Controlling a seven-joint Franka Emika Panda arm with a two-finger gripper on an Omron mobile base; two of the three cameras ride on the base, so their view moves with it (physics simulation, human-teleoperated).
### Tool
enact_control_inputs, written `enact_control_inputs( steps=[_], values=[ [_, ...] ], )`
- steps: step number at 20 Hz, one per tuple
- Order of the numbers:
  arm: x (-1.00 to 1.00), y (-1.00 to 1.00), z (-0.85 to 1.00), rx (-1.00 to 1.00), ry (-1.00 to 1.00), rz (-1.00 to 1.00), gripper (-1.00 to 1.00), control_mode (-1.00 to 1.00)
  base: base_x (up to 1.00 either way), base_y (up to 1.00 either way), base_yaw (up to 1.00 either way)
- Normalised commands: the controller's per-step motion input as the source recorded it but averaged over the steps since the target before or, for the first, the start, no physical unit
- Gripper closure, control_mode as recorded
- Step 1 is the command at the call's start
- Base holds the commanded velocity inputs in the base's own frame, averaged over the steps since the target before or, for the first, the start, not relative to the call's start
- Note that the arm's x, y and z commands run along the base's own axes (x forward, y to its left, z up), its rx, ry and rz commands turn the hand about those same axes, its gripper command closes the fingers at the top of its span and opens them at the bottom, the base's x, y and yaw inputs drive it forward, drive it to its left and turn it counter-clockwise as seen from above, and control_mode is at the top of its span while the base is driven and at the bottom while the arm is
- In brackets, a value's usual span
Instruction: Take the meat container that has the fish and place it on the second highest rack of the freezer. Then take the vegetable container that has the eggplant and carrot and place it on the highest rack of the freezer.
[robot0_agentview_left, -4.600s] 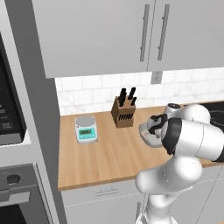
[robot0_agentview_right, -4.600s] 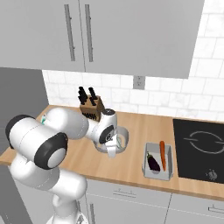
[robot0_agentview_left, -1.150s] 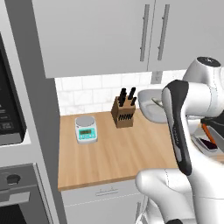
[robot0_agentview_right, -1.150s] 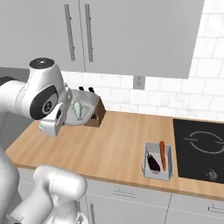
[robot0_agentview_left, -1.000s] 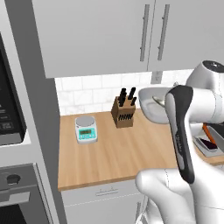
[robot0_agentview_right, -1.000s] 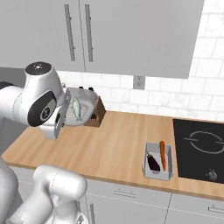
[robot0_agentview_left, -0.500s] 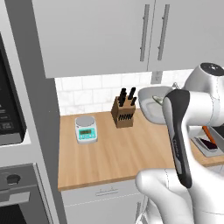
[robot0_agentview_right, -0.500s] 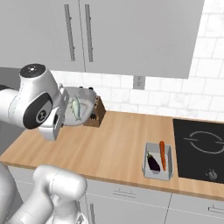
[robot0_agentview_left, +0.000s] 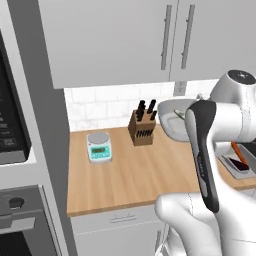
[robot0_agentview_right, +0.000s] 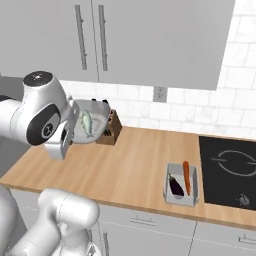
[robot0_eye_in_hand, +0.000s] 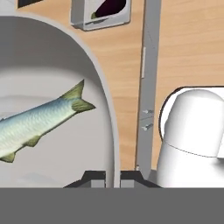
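Left base: bowl (robot0_agentview_left: 176, 116) held aloft over the counter (robot0_agentview_left: 135, 175), arm hiding most of it; freezer not seen.

Right base: fish (robot0_agentview_right: 87, 123) in the raised bowl beside the knife block (robot0_agentview_right: 111, 129); tray (robot0_agentview_right: 181, 185) with eggplant (robot0_agentview_right: 176, 185) and carrot (robot0_agentview_right: 186, 177) sits well apart.

Hand: claw (robot0_eye_in_hand: 112, 177) clamps the bowl rim, fish lying crosswise.

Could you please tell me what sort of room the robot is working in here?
A home kitchen, rendered: a wooden counter under grey wall cupboards, with a knife block, a kitchen scale and a black cooktop.
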Motion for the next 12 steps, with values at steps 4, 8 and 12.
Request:
enact_control_inputs(
  steps=[4, 8, 12],
  values=[
    [0.0, 0.0, 0.0, 0.0, 0.0, 0.0, 1.0, 1.0, -0.68, -0.29, 0.35],
    [0.0, 0.0, 0.0, 0.0, 0.0, 0.0, 1.0, 1.0, -0.51, -0.45, 0.56],
    [0.0, 0.0, 0.0, 0.0, 0.0, 0.0, 1.0, 1.0, -0.33, -0.35, 0.69]
  ],
)
